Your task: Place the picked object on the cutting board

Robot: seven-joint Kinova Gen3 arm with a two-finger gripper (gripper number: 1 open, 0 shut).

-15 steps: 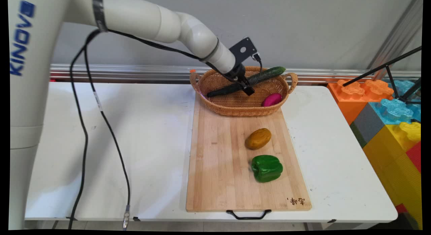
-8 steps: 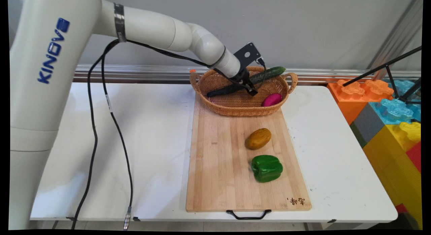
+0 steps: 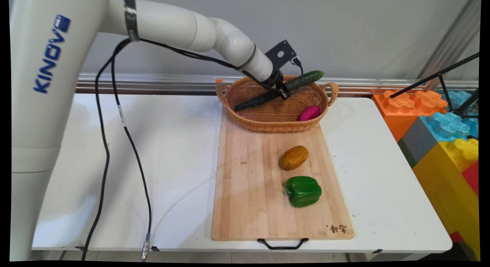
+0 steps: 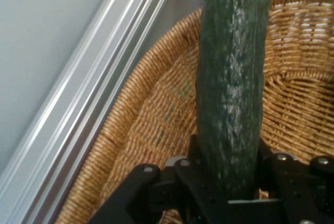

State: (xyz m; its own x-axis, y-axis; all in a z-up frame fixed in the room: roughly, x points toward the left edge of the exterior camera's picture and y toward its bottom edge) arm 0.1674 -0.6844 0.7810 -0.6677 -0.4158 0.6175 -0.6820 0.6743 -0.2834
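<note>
White table (image 3: 172, 144) carries a long wooden cutting board (image 3: 252, 190) w/ a black handle at its near edge; stacked big toy blocks (image 3: 440, 137), orange, blue, yellow, stand just off the table's right end. Wicker basket (image 3: 268, 119) sits on the board's far end, by the wall rail. The arm reaches in from upper left, black cables hanging, & its gripper (image 3: 282, 91) is down inside the basket, clamped on a dark green cucumber (image 3: 306, 80). Cucumber lies slanted across the basket, right tip over the far-right rim, left end low by the basket's left wall. Hand view: cucumber (image 4: 232, 78) runs straight up out of the gripper (image 4: 229, 182), black linkage on both sides of it, woven basket wall (image 4: 151, 114) behind. Green bell pepper (image 3: 303, 191) lies on the board's near-right part; a yellow-brown potato (image 3: 293, 157) sits just beyond it, apart, approx. mid-board. A small magenta item (image 3: 309, 113) rests in the basket's right end, clear of the cucumber.
</note>
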